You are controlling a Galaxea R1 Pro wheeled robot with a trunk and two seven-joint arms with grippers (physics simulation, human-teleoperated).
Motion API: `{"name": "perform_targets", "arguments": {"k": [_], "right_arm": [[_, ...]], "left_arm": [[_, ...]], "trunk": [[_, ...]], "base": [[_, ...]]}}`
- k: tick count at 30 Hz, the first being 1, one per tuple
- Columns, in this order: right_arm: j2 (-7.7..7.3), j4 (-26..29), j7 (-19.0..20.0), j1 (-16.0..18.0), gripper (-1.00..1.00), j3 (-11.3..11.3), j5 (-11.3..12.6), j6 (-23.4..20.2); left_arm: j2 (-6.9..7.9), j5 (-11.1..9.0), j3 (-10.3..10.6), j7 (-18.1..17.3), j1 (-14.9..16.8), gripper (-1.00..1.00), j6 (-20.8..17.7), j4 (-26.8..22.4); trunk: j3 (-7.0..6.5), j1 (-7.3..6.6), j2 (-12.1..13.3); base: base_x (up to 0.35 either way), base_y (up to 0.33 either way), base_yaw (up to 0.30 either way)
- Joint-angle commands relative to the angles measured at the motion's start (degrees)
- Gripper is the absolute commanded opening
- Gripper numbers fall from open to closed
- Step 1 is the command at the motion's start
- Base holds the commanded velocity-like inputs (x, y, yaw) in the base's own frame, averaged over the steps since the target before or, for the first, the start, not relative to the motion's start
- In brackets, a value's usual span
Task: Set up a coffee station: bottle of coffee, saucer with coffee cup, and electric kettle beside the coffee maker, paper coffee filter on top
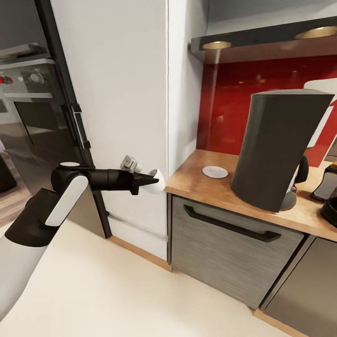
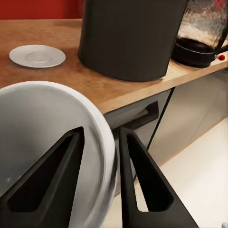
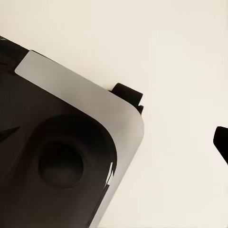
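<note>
My left gripper (image 1: 149, 180) is shut on the rim of a white coffee cup (image 1: 159, 180), held in the air just off the left end of the wooden countertop (image 1: 220, 192). In the left wrist view one finger (image 2: 52, 185) sits inside the cup (image 2: 38, 123) and the other outside its wall. A white saucer (image 1: 215, 172) (image 2: 37, 55) lies bare on the counter, left of the tall dark coffee maker (image 1: 276, 145) (image 2: 128, 38). A glass electric kettle (image 2: 202, 33) on a black base stands on the coffee maker's far side.
A white cabinet wall (image 1: 121, 93) stands left of the counter, with a dark oven column (image 1: 32, 117) beyond it. A grey drawer with a black handle (image 1: 229, 224) sits under the counter. The right wrist view shows my base (image 3: 61, 156) over the cream floor (image 3: 180, 57).
</note>
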State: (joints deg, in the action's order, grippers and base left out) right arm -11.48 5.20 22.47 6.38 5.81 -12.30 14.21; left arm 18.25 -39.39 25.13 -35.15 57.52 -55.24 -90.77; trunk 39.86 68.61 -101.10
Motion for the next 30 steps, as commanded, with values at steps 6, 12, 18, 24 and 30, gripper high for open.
{"name": "perform_targets", "arguments": {"k": [6, 12, 18, 24, 30], "right_arm": [[-0.03, 0.0, -0.1, 0.0, 1.0, 0.4, -0.1, 0.3], [-0.03, 0.0, -0.1, 0.0, 1.0, 0.5, -0.1, 0.3], [-0.03, 0.0, -0.1, 0.0, 1.0, 0.4, -0.1, 0.3], [-0.03, 0.0, -0.1, 0.0, 1.0, 0.4, -0.1, 0.3], [-0.03, 0.0, -0.1, 0.0, 1.0, 0.4, -0.1, 0.3]], "left_arm": [[0.04, -0.1, 0.0, -0.1, 0.1, -1.0, -0.2, 0.0], [0.04, -0.1, 0.0, -0.1, 0.1, -1.0, -0.2, 0.0], [0.04, -0.1, 0.0, -0.1, 0.1, -1.0, -0.2, 0.0], [0.02, -0.1, 0.0, -0.1, 0.1, -1.0, -0.2, -0.1], [0.03, -0.1, 0.0, -0.1, 0.1, -1.0, -0.2, -0.1]], "trunk": [[0.05, 0.0, 0.0], [0.05, 0.0, 0.0], [0.05, 0.0, 0.0], [0.05, 0.0, 0.0], [0.05, 0.0, 0.0]], "base": [[0.031, 0.048, -0.219], [0.003, 0.005, -0.278], [0.0, 0.0, -0.285], [0.0, 0.0, -0.285], [0.0, 0.0, -0.13]]}}
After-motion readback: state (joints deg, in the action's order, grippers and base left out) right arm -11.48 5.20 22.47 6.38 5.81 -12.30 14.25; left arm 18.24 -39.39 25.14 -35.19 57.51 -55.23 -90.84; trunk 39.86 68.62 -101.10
